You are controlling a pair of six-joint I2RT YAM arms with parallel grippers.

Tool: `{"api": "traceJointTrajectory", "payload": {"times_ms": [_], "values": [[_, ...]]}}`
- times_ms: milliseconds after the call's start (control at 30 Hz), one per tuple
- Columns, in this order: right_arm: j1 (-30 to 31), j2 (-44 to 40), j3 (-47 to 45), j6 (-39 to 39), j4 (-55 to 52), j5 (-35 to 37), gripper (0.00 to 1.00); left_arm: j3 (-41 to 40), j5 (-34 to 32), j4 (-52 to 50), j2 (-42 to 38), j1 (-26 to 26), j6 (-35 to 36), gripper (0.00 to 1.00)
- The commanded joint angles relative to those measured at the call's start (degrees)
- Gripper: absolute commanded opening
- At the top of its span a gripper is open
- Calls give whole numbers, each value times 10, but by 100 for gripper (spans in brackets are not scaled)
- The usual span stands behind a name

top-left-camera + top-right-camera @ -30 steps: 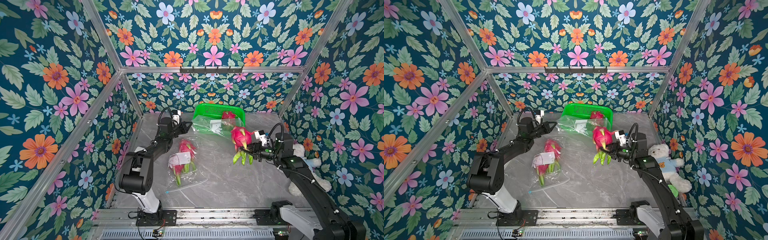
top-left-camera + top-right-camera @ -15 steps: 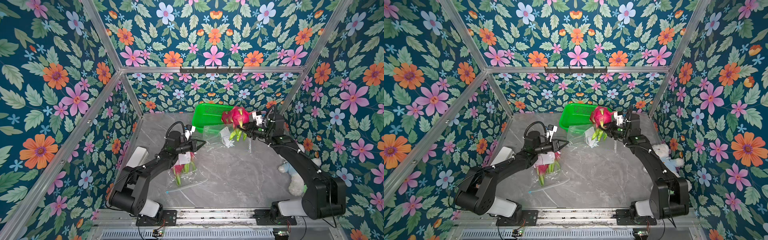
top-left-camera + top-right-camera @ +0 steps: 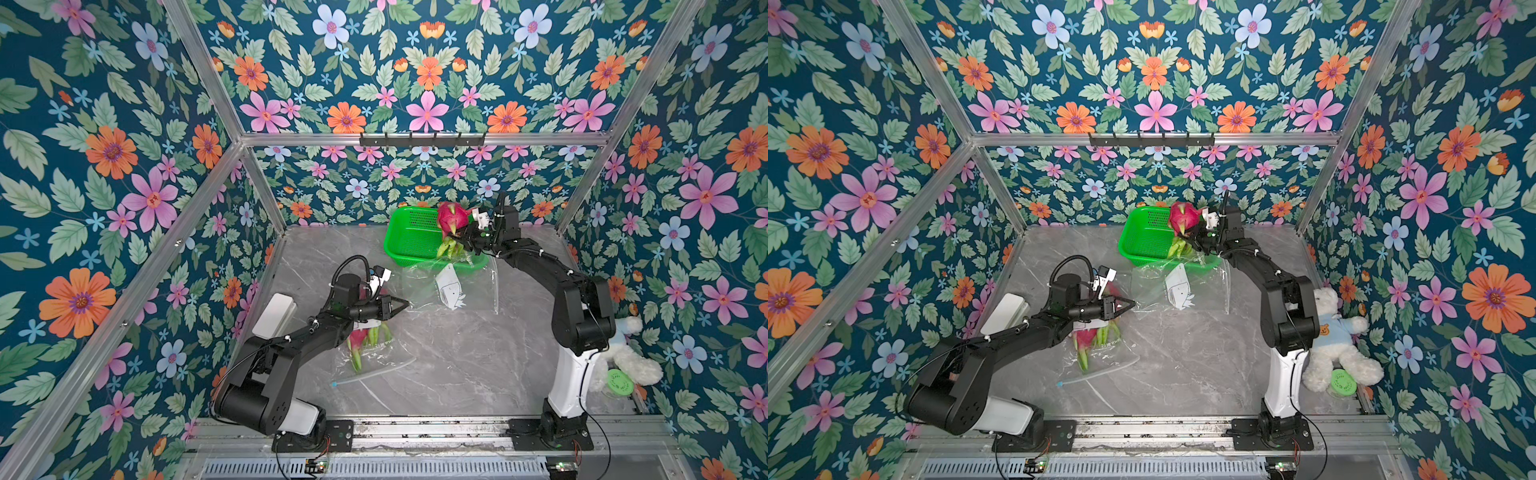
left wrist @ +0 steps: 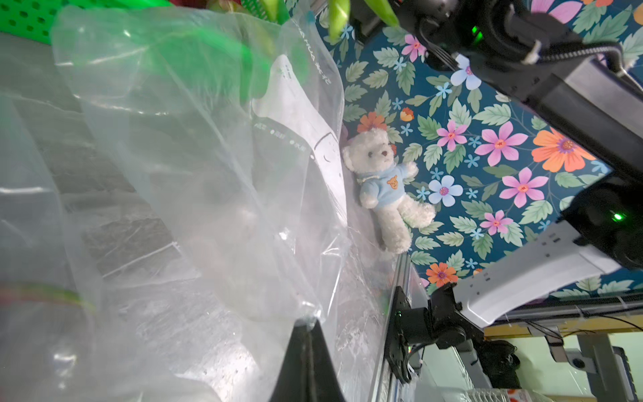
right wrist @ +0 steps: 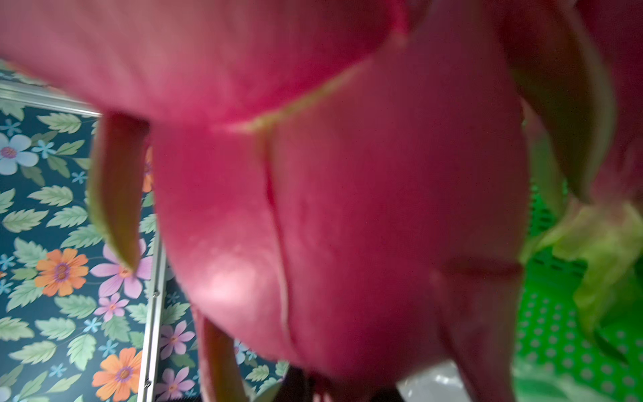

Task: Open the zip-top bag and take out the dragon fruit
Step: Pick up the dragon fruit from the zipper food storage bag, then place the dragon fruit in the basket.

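In both top views the right gripper (image 3: 460,240) (image 3: 1195,242) is clamped on a dragon fruit (image 3: 451,216) (image 3: 1183,218). Its jaws stand narrow around the fruit's lower part, just above the green scale tips. The fruit hangs over the near right part of the green basket (image 3: 409,239) (image 3: 1142,241) at the back of the table (image 3: 457,365) (image 3: 1183,365). Whether it touches the basket I cannot tell. It appears roughly upright, magenta body uppermost and green tips pointing down.

Just in front of the basket lies a clear zip-top bag (image 3: 469,286) (image 3: 1204,286) with a white label showing in it. The left gripper (image 3: 401,306) (image 3: 1128,306) has its jaws pressed together, with the tip at that bag's left edge. Whether any film is pinched I cannot tell.

Under the left arm a second bag (image 3: 374,357) (image 3: 1104,357) lies flat. Inside it is a bagged dragon fruit (image 3: 356,340) (image 3: 1086,338), its green tips toward the front of the table. A teddy bear (image 3: 627,357) (image 3: 1337,345) sits by the right wall.

In the left wrist view the closed fingers (image 4: 308,358) form one dark wedge whose tip meets the crumpled zip-top bag (image 4: 208,174). Beyond it show the basket (image 4: 24,17), the dragon fruit's green tips (image 4: 339,14) and the teddy bear (image 4: 382,184).

In the right wrist view the dragon fruit (image 5: 330,209) fills the frame, blurred and close. The basket (image 5: 556,330) shows behind it, and the jaws are hidden.
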Motion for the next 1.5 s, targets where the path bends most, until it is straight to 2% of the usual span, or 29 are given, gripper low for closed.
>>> {"api": "traceJointTrajectory", "payload": {"times_ms": [0,33,133,167,367,500,667,800,967,1167,1267,1467], "values": [[4,49,48,-15,-29,24,5,-11,47,-13,-14,1,16,0],[6,67,66,-17,-39,28,5,-17,62,9,-19,2,2,0],[14,116,122,-22,-66,29,5,-48,122,168,-21,1,-93,0],[18,130,144,-27,-79,32,5,-45,132,183,-20,1,-103,0],[29,205,247,-57,-190,82,5,-21,119,123,-11,1,-66,0],[31,229,290,-101,-294,177,8,-18,119,121,-10,1,-68,0],[30,202,272,-140,-328,277,12,-14,111,108,-14,2,-59,0],[33,201,283,-166,-351,302,16,-9,109,108,-9,2,-61,0],[35,208,295,-181,-373,315,25,-8,106,108,-12,2,-64,0],[35,194,299,-180,-373,292,46,-1,95,98,-13,3,-58,0],[35,165,296,-182,-368,282,55,10,79,75,-10,3,-41,0],[35,68,247,-204,-349,274,62,31,47,66,-9,6,-32,0]]}}
